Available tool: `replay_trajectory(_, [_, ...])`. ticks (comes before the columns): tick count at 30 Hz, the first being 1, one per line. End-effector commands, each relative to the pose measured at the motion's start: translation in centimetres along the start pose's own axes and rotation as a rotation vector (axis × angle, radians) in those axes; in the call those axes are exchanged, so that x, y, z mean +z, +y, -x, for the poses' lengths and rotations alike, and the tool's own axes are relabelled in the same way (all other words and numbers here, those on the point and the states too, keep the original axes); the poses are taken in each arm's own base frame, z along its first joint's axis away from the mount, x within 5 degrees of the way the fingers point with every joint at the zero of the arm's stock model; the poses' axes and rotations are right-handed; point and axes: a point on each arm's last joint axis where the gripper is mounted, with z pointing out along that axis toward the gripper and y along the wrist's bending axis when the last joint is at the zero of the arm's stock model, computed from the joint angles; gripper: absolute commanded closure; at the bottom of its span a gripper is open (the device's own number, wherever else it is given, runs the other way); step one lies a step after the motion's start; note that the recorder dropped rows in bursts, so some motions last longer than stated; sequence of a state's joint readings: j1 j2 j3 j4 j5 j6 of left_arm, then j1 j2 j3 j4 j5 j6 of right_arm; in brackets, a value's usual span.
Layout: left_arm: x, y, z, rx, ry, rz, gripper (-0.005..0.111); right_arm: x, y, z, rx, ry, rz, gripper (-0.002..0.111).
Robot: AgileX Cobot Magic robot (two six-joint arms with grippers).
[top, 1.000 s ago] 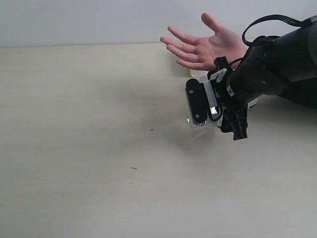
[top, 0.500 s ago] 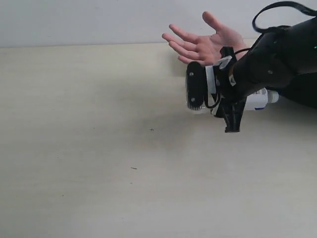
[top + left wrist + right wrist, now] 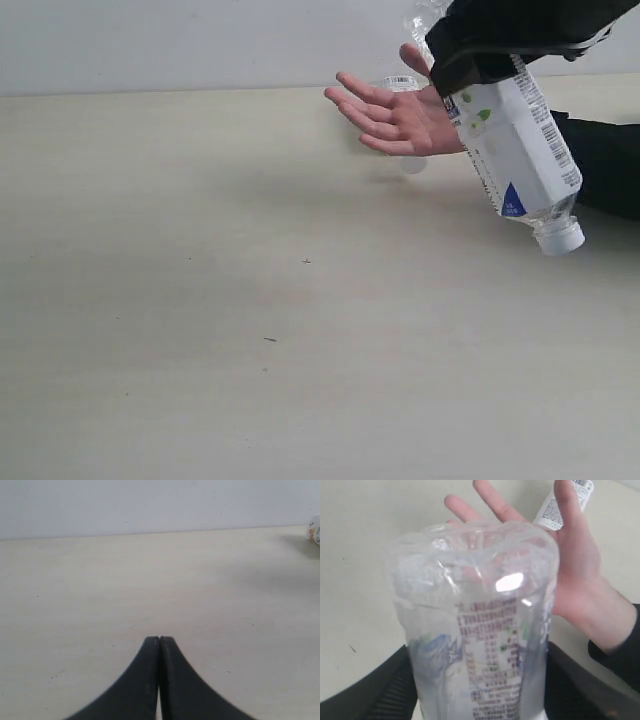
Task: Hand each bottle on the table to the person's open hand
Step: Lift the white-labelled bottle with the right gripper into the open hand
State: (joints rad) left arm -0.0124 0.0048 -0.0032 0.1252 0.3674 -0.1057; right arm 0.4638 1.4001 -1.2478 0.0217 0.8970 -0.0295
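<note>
Right end effector (image 3: 480, 700) was clamped on the white-green-labelled bottle (image 3: 515, 150), held clear of the counter (image 3: 200, 300) and tilted steeply, white cap (image 3: 560, 236) lowest. Bottle hung just beside the person's open hand (image 3: 400, 115), palm up; contact could not be told. Second bottle (image 3: 403, 83) lay behind that hand. Left end effector (image 3: 159, 680) was closed tight on nothing, above the counter.

exterior: across table (image 3: 200, 350) | left wrist: low along it | right wrist: close; shares hand (image 3: 577, 577) with exterior
</note>
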Motion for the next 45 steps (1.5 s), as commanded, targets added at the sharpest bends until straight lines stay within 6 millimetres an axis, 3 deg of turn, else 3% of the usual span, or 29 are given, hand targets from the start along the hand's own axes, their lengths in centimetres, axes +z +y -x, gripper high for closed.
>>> replay_trajectory(1, [0.0, 0.0, 0.0, -0.002, -0.007, 0.002, 0.104, 0.1, -0.4, 0.8, 0.167, -0.044, -0.04, 0.108])
replay_trajectory(7, [0.0, 0.0, 0.0, -0.002, -0.007, 0.002, 0.104, 3.7, -0.8, 3.6, 0.216, 0.268, -0.102, 0.108])
replay_trajectory(11, [0.0, 0.0, 0.0, -0.002, -0.007, 0.002, 0.104, 6.3, -0.7, 6.6, 0.232, 0.257, -0.074, 0.108])
replay_trajectory(19, [0.0, 0.0, 0.0, -0.002, -0.007, 0.002, 0.104, 11.3, -0.8, 9.6, 0.309, 0.241, -0.087, 0.108])
replay_trajectory(29, [0.0, 0.0, 0.0, -0.002, -0.007, 0.002, 0.104, 14.8, -2.2, 9.9, 0.315, 0.248, -0.234, 0.108])
replay_trajectory(45, [0.0, 0.0, 0.0, -0.002, -0.007, 0.002, 0.104, 16.2, -2.5, 9.5, 0.291, 0.275, -0.269, 0.108])
